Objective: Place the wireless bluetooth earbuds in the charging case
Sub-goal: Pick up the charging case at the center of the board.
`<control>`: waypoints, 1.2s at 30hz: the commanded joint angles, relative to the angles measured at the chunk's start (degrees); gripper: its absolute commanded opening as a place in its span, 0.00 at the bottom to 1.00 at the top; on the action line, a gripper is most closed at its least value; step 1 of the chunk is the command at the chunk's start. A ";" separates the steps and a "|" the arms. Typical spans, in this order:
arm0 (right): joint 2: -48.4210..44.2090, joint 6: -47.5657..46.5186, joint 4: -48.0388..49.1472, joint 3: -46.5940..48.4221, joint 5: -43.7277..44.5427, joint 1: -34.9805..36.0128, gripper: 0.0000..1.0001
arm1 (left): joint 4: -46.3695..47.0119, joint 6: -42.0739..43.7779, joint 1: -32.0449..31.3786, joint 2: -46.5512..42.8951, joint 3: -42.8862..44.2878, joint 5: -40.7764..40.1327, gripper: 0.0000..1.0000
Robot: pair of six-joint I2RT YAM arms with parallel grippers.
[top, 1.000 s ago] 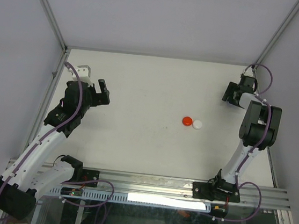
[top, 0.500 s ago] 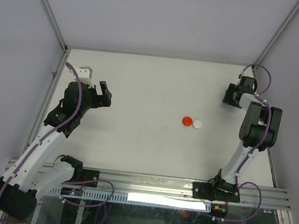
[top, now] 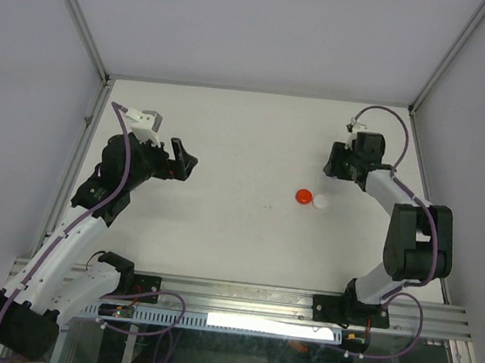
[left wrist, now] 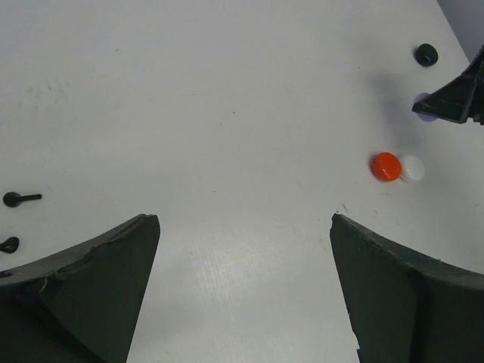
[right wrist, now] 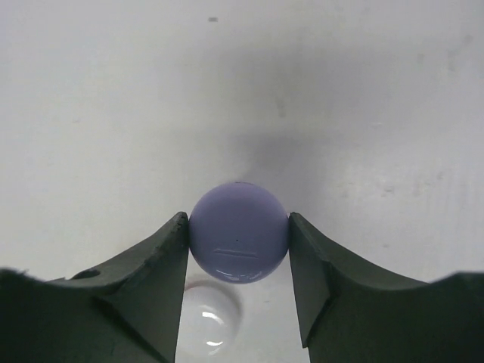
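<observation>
My right gripper is shut on the lavender charging case, a glossy round piece pinched between both fingertips just above the table. A pale shiny round piece lies right under it. In the top view this gripper hangs just behind the red round piece and the white round piece, which touch each other mid-table. The left wrist view shows the red, white and black round pieces. My left gripper is open and empty, far left of them.
Two small black earbuds lie on the table left of my left gripper. Grey walls and metal frame posts close in the back and sides. The arms' base rail runs along the near edge.
My right arm swung from the back right corner toward the middle and its jaws closed on the lavender charging case. My left gripper moved a little to the right, still open.
</observation>
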 commanded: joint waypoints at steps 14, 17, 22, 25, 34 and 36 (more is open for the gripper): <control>-21.45 -14.26 7.61 -6.58 -9.93 25.50 0.50 | 8.25 -4.82 0.57 6.49 1.58 29.11 0.99; -23.30 -18.24 8.72 -7.24 -13.45 28.32 0.50 | 8.24 -6.83 0.53 7.66 2.49 31.84 0.99; -25.22 -29.21 8.88 -7.88 -17.39 34.54 0.48 | 8.23 -10.50 -0.05 9.16 3.53 35.62 0.98; -25.55 -34.14 8.42 -7.30 -18.41 37.45 0.47 | 8.21 -11.88 -1.03 9.96 3.61 37.24 0.95; -25.55 -44.81 6.05 -5.23 -20.24 43.34 0.47 | 11.02 -15.09 -6.80 12.36 2.83 35.78 0.86; -25.59 -46.28 6.04 -4.92 -20.48 44.17 0.47 | 12.06 -16.23 -7.78 13.36 2.51 35.61 0.83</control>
